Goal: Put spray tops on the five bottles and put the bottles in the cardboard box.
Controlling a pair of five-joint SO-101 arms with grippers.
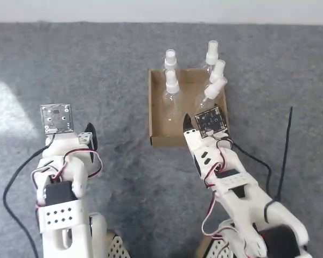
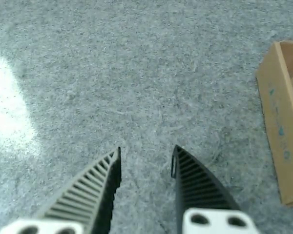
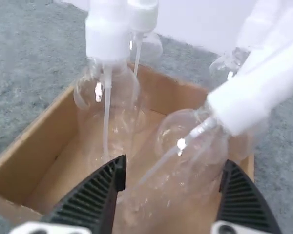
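Observation:
The cardboard box (image 1: 157, 110) lies on the carpet in the middle. My right gripper (image 1: 202, 117) hangs over its near end. In the right wrist view that gripper (image 3: 175, 163) is part open around a tilted clear bottle (image 3: 185, 146), whose white spray top (image 1: 214, 89) leans toward the box's right wall. Another capped bottle (image 1: 172, 86) stands upright in the box (image 3: 19, 170). Three more capped bottles (image 1: 170, 56) (image 1: 211, 52) (image 1: 218, 70) stand at the far end; whether inside or behind the wall I cannot tell. My left gripper (image 2: 145, 156) is open over bare carpet, to the left of the box (image 2: 283, 122).
Grey carpet surrounds the box on every side. A black cable (image 1: 285, 150) runs along the right of the right arm. Another cable (image 1: 16, 183) loops left of the left arm (image 1: 64, 172). A bright light patch (image 1: 5, 107) lies at far left.

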